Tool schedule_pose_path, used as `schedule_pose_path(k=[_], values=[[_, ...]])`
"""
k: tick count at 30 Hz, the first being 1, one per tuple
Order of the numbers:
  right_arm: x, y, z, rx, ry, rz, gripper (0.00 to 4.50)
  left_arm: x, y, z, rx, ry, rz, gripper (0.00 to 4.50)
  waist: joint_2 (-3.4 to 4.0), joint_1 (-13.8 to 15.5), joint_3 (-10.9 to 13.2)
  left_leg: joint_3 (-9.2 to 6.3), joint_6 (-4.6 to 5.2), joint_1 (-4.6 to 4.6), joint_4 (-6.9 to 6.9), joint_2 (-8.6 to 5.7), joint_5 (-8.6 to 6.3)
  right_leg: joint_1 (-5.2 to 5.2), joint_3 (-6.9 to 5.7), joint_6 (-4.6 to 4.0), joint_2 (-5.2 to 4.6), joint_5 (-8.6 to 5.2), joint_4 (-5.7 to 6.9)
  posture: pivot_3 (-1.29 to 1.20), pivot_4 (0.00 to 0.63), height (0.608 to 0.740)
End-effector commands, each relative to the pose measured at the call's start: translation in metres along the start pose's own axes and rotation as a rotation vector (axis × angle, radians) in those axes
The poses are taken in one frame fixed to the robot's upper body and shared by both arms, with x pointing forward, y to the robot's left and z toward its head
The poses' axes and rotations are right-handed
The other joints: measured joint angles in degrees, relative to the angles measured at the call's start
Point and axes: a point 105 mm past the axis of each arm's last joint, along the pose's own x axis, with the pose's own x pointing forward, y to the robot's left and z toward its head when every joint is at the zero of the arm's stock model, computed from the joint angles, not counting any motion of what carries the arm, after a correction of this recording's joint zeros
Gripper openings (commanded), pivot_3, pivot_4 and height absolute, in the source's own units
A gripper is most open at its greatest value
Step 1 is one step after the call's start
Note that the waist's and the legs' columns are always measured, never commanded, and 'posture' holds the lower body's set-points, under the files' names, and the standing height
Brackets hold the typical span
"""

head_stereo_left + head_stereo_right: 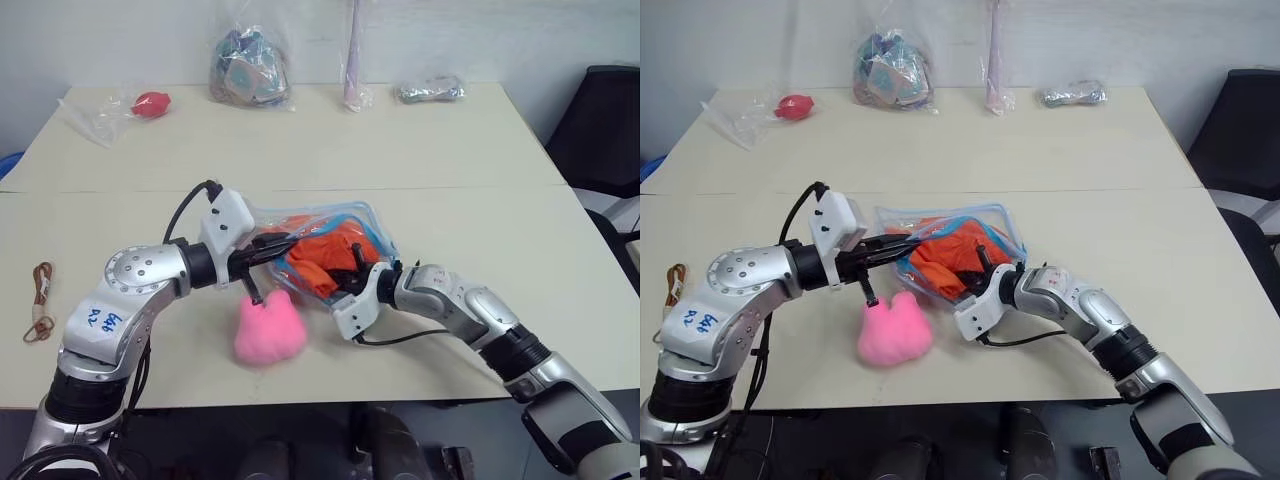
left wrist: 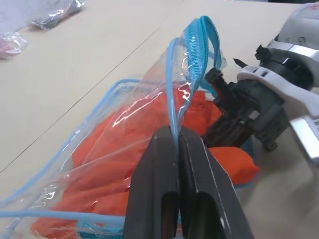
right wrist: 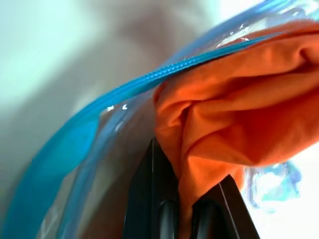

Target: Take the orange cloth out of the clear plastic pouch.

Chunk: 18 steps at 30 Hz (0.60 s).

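The pompom (image 1: 268, 331) lies nearest, a fluffy pink lump close to the desk's (image 1: 480, 210) front edge, just below the pouch (image 1: 322, 250). The pouch rests on the desk, around the middle of the front half, with the cloth (image 1: 330, 258) bunched inside it and bulging toward the mouth.

The left gripper (image 2: 177, 149) has its fingers clenched on the blue-edged rim of the pouch, holding one lip of the opening up so the mouth gapes. The right gripper (image 3: 182, 199) reaches in from the other side; its fingers have clamped onto a fold of the cloth, orange fabric pinched between them right at the pouch's rim.

So I'd say the grasping step is done and the pulling out is in hand. The cloth is not yet free: most of it sits inside the plastic. The next move calls for the right arm to draw back away from the pouch while the left holds the rim firm, so the pouch does not trail along with the cloth.

Along the desk's far edge lie a red ball (image 1: 151, 103) in a clear bag and some other wrapped things, well apart from all this.
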Motion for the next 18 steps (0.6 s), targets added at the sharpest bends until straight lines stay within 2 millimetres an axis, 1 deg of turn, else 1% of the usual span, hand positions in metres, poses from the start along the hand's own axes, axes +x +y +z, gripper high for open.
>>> schedule_pose_path(k=[1,3,5,7,9,10,11,12,13,15,18], values=[[-0.018,-0.017,0.004,-0.061,-0.038,-0.067,0.02,0.001,0.001,-0.002,0.059,0.016,0.003,0.00,0.00,0.0,0.0,0.00,0.00,-0.02,0.00,-0.01,0.00,-0.02,0.00,0.00,-0.01,0.00,0.00,0.00,0.150,0.740],[-0.030,-0.028,0.005,-0.085,-0.048,-0.105,0.02,0.002,0.002,-0.010,0.071,0.045,0.012,0.00,0.01,-0.1,0.0,0.02,0.00,-0.04,0.00,-0.01,0.00,-0.04,0.00,0.02,-0.01,0.01,-0.03,0.00,0.150,0.740],[-0.041,-0.041,0.011,-0.104,-0.087,-0.150,0.02,0.003,0.002,-0.017,0.079,0.069,0.022,0.00,0.01,-0.2,0.0,0.07,0.00,-0.06,0.00,0.01,0.00,-0.08,0.02,0.03,0.00,0.02,-0.02,0.00,0.150,0.740],[-0.046,-0.047,0.015,-0.111,-0.105,-0.170,0.02,0.003,0.003,-0.020,0.076,0.074,0.026,0.00,0.01,-0.2,0.0,0.14,0.00,-0.10,0.00,0.05,0.00,-0.21,0.04,0.03,0.02,0.02,0.01,0.00,0.150,0.740],[-0.056,-0.055,0.022,-0.028,-0.155,-0.203,0.02,0.005,0.003,-0.023,0.082,0.082,0.030,0.00,0.01,-0.2,0.0,0.18,0.00,-0.10,-0.01,0.09,0.00,-0.22,0.03,0.03,0.06,0.02,0.01,0.00,0.150,0.740],[-0.067,-0.067,0.026,0.041,-0.193,-0.236,0.02,0.005,0.005,-0.026,0.094,0.094,0.037,0.00,0.01,-0.2,0.0,0.20,0.00,-0.11,-0.01,0.09,0.00,-0.24,0.04,0.03,0.05,0.02,0.03,0.00,0.150,0.740],[-0.074,-0.075,0.029,0.089,-0.223,-0.253,0.02,0.005,0.007,-0.028,0.104,0.103,0.042,0.00,0.02,-0.2,0.1,0.21,0.00,-0.11,0.00,0.09,0.00,-0.25,0.03,0.03,0.05,0.02,0.03,0.00,0.150,0.740],[-0.083,-0.082,0.035,0.176,-0.282,-0.257,0.02,0.005,0.008,-0.029,0.103,0.107,0.047,0.00,0.04,-0.1,0.1,0.21,0.00,-0.16,0.00,0.08,0.00,-0.29,0.03,0.03,0.04,0.02,0.02,0.00,0.150,0.740],[-0.091,-0.087,0.039,0.251,-0.325,-0.238,0.02,0.005,0.010,-0.029,0.102,0.108,0.055,0.00,0.04,0.0,0.1,0.20,0.00,-0.20,0.04,0.07,0.00,-0.30,0.01,0.04,0.02,0.03,0.02,0.00,0.150,0.740],[-0.102,-0.091,0.041,0.407,-0.357,-0.172,0.02,0.005,0.013,-0.029,0.101,0.107,0.064,0.00,0.04,0.1,0.1,0.13,0.03,-0.23,0.06,0.06,0.00,-0.30,-0.02,0.06,0.00,0.04,0.01,0.00,0.150,0.740],[-0.124,-0.085,0.044,0.559,-0.374,0.012,0.02,0.005,0.015,-0.030,0.108,0.110,0.071,0.00,0.04,0.5,0.1,0.06,0.08,-0.24,0.07,0.06,-0.03,-0.28,-0.06,0.06,-0.03,0.04,0.00,0.00,0.150,0.740]])
